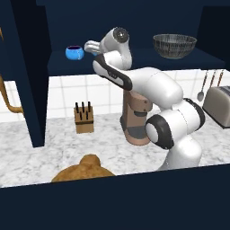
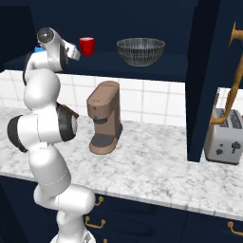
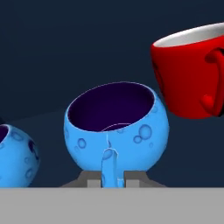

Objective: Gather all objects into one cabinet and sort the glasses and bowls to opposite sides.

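Observation:
The cabinet [image 1: 58, 63] stands open, and its shelf [image 2: 161, 66] carries everything. A bright-blue bowl [image 3: 116, 127] with a dark inside sits straight ahead in the hand view. Its small handle stands between my fingertips, and my gripper [image 3: 110, 177] is open around it. From the left base, my gripper [image 1: 89, 45] reaches into the cabinet just right of a blue bowl [image 1: 74, 53]. Another blue bowl [image 3: 15, 153] stands to the left. The red cup [image 2: 87, 46] stands just past my gripper [image 2: 75, 52]. The wide grey mesh bowl [image 2: 140, 51] rests further right.
On the marble counter [image 2: 156, 166] under the cabinet stand a brown coffee machine [image 2: 104, 118], a knife block [image 1: 84, 117] and a toaster [image 2: 223, 137]. The open cabinet doors [image 1: 27, 76] flank the shelf. A brown loaf-like lump [image 1: 85, 168] lies at the counter's front edge.

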